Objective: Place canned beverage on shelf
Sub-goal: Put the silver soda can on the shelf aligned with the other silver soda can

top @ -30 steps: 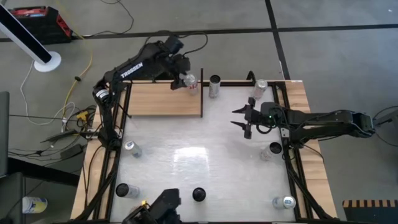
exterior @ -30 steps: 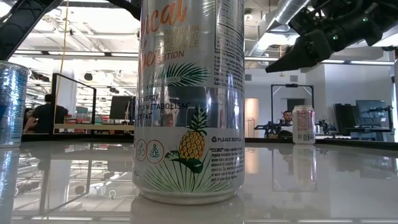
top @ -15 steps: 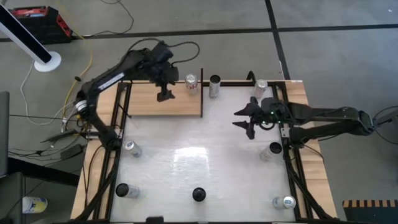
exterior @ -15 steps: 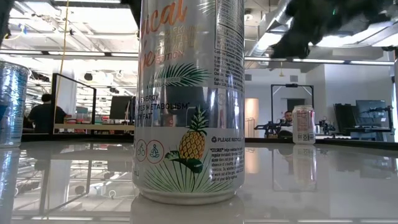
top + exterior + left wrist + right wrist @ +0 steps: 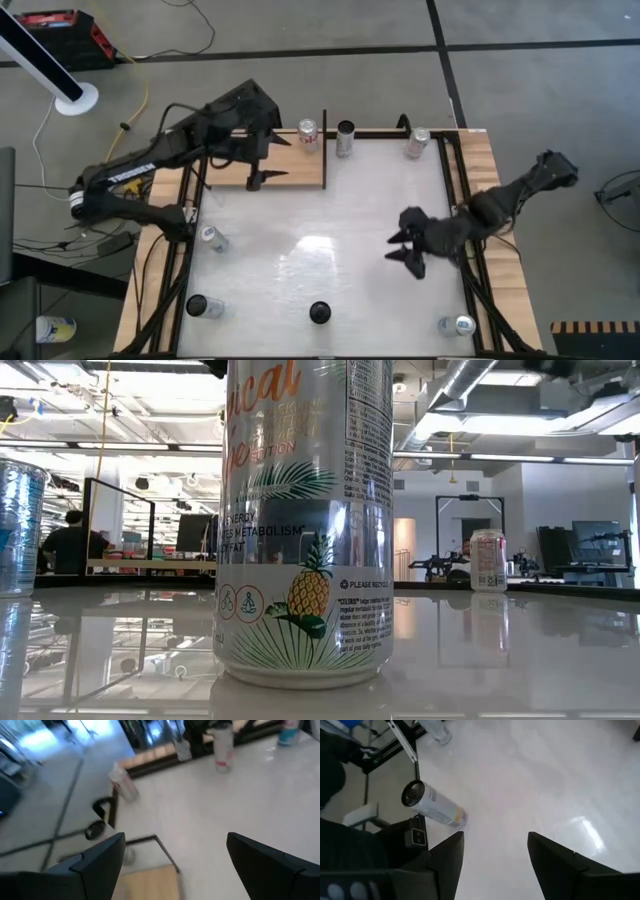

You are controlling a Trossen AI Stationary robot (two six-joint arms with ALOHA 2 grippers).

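Note:
The pale wood shelf [image 5: 240,165] lies at the table's far left, with a thin black upright [image 5: 325,150] along its right edge. A silver can with red print [image 5: 309,132] stands on its base on the shelf's far right corner. My left gripper [image 5: 273,160] hovers open over the shelf, left of that can and clear of it; its wrist view shows the shelf's corner [image 5: 150,882] below the empty fingers. My right gripper [image 5: 400,248] hangs open over the white table's right half, with only tabletop between its fingers [image 5: 447,857].
More cans stand on the table: two at the far edge [image 5: 345,135] [image 5: 417,143], two at the left [image 5: 211,238] [image 5: 197,305], one at the near edge [image 5: 319,312] and one near right [image 5: 458,325]. A pineapple-printed can [image 5: 300,530] fills the low view. Black frame rails line both sides.
My left gripper, open throughout, has drawn back from the can on the shelf, toward the table's left and near side. The can stays standing on the shelf. My right gripper has swung toward the near edge and rolled, its arm folding back to the right.

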